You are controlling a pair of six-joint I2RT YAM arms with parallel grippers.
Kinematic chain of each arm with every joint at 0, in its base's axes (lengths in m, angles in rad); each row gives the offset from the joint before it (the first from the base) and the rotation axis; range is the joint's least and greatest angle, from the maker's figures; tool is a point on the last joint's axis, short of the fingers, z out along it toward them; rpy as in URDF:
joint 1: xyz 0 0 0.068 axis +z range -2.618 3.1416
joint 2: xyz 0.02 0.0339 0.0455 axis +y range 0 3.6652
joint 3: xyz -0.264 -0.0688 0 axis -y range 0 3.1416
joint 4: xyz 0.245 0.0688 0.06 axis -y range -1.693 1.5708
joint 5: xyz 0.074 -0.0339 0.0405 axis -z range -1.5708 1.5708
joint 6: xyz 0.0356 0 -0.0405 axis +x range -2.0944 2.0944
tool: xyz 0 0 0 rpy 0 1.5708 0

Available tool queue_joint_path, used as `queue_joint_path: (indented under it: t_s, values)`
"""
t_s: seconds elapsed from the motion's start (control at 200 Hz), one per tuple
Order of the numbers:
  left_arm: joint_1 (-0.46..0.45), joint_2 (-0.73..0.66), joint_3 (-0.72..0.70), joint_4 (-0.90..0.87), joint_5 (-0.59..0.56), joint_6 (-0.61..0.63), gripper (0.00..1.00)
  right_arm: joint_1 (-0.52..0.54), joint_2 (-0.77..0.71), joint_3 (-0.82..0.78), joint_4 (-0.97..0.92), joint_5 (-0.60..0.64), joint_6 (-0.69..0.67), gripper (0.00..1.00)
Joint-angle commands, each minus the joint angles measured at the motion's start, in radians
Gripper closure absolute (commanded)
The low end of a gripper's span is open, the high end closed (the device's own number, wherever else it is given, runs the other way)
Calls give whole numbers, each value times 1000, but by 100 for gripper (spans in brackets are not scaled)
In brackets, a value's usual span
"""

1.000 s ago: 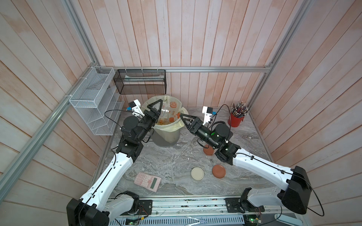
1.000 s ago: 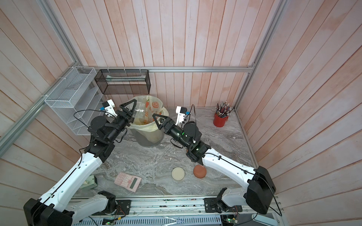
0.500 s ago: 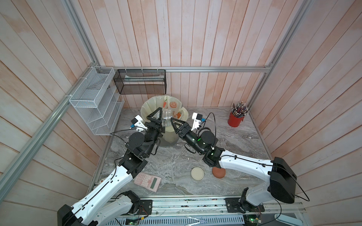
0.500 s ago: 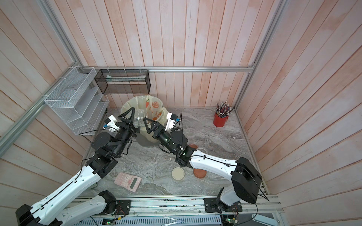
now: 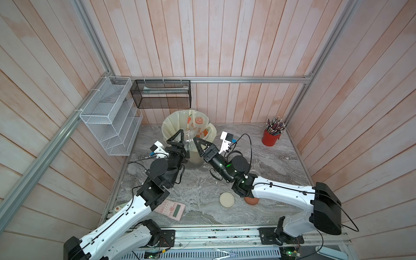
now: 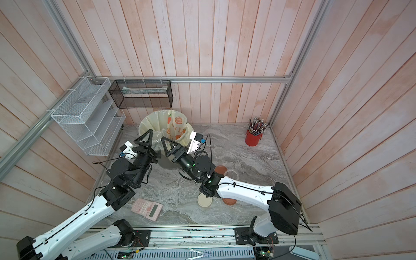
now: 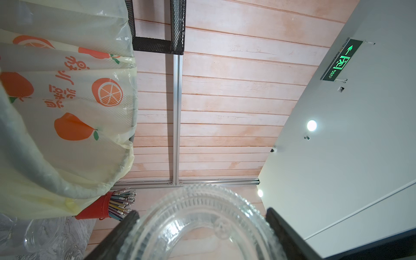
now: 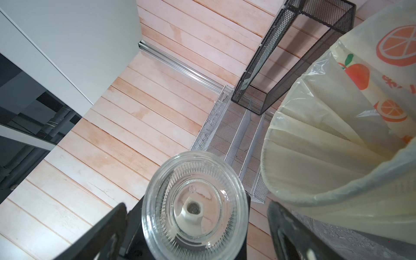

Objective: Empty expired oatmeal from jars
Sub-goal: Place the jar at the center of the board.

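Clear jar (image 8: 195, 206) seen end-on between the wide-spread fingers of the right gripper (image 8: 197, 202).
It touches neither finger; the left gripper holds it. Just beside it stands the bin (image 8: 304, 198) with a cream orange-print liner (image 8: 326, 146). Beyond, a white mesh rack (image 8: 231, 135) and a black mesh basket (image 8: 299, 56) hang on the plank wall (image 8: 157, 101).

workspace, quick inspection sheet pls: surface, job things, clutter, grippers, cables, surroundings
surface: grey marbled table, no spilled heap seen
job's things: clear jar held tilted at the lined bin, looks empty; two open jars on the table; cream lid and terracotta lids lie off
oatmeal: nothing seen
clutter: pink calculator, red pencil cup
grippers: left gripper shut on the clear jar; right gripper open, fingers either side of the jar, not touching
cables: black cables loop at both wrists, apart from the jars
surroundings: white mesh rack, black mesh basket, wood-plank walls
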Motion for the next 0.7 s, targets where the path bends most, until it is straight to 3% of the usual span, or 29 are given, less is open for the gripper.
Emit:
queue_joint_path:
  t_s: [0.0,0.695]
  values:
    - [-20,-11,-7,38,-25,-2,94,6,-13,16,-8,12,-25,2]
    - [-91,-40,-51,66,-41,-30,94,31,53,73,3,-30,-67,5]
